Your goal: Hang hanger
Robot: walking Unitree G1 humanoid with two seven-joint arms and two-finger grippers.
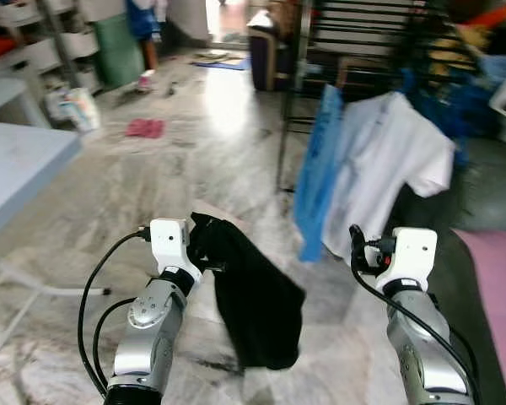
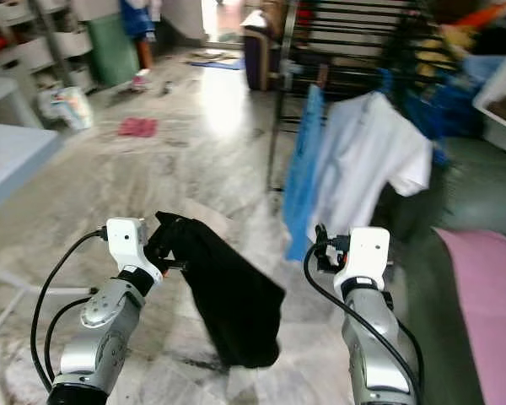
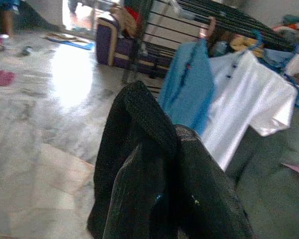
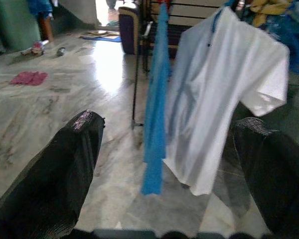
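- Daylight pours in from a doorway (image 1: 222, 17) at the far end of the room and throws a wide white glare across the polished marble floor (image 1: 228, 110).
- The room is bright overall, with shadows soft and faint.
- Both eye views are smeared by motion blur, worst at the drying rack (image 1: 363, 51) and right edge.
- The wrist views are soft; the black fingers (image 4: 55, 184) up close are out of focus.

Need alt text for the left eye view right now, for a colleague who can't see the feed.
The left gripper holds a black garment that hangs over a marble floor. Ahead on the right, a blue garment and a white shirt hang on a dark rack.
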